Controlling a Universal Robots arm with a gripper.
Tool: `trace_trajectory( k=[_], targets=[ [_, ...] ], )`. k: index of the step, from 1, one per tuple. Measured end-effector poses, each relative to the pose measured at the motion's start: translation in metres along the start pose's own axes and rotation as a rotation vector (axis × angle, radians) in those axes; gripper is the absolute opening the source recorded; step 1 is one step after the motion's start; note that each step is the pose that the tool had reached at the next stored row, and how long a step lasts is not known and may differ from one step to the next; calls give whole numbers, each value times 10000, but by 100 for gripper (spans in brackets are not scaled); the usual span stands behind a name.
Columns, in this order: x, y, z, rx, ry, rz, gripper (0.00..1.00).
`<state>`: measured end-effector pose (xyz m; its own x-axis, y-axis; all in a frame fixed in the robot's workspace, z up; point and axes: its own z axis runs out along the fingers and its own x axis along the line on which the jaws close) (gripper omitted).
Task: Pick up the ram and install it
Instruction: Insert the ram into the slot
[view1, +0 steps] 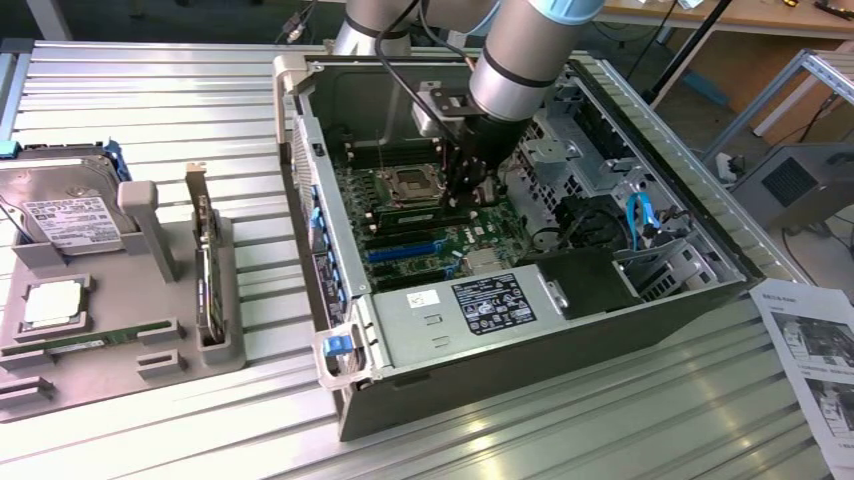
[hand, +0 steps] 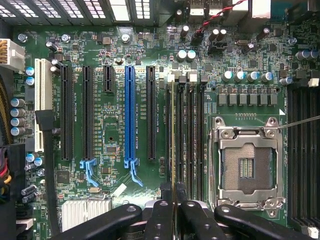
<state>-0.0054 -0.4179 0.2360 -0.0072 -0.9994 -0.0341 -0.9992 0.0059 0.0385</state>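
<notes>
The ram (hand: 173, 140) shows edge-on in the wrist view as a thin line running over the black memory slots (hand: 192, 135), beside the open processor socket (hand: 247, 167). My gripper (hand: 173, 215) is shut on the ram, with a black finger (hand: 159, 220) on each side of its near end. Whether the ram's lower edge sits in a slot or hangs just above it, I cannot tell. In the exterior view my gripper (view1: 467, 195) reaches straight down into the open computer case (view1: 707, 235), over the motherboard (view1: 414, 225) next to the socket.
At the exterior view's left stands a grey tray (view1: 134, 370) with a hard drive (view1: 60, 205), a silver processor (view1: 51, 303), a green board strip (view1: 60, 347) and an upright card (view1: 203, 265). The power supply (view1: 487, 305) and blue cables (view1: 638, 215) crowd the case. A paper sheet (view1: 814, 370) lies at the right.
</notes>
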Motion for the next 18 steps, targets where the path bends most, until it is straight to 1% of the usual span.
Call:
trace_trajectory(
  k=[12,18],
  targets=[
    [0,-2,14,0,-2,7,13],
    [0,-16,13,1,-2,7,13]
  ],
)
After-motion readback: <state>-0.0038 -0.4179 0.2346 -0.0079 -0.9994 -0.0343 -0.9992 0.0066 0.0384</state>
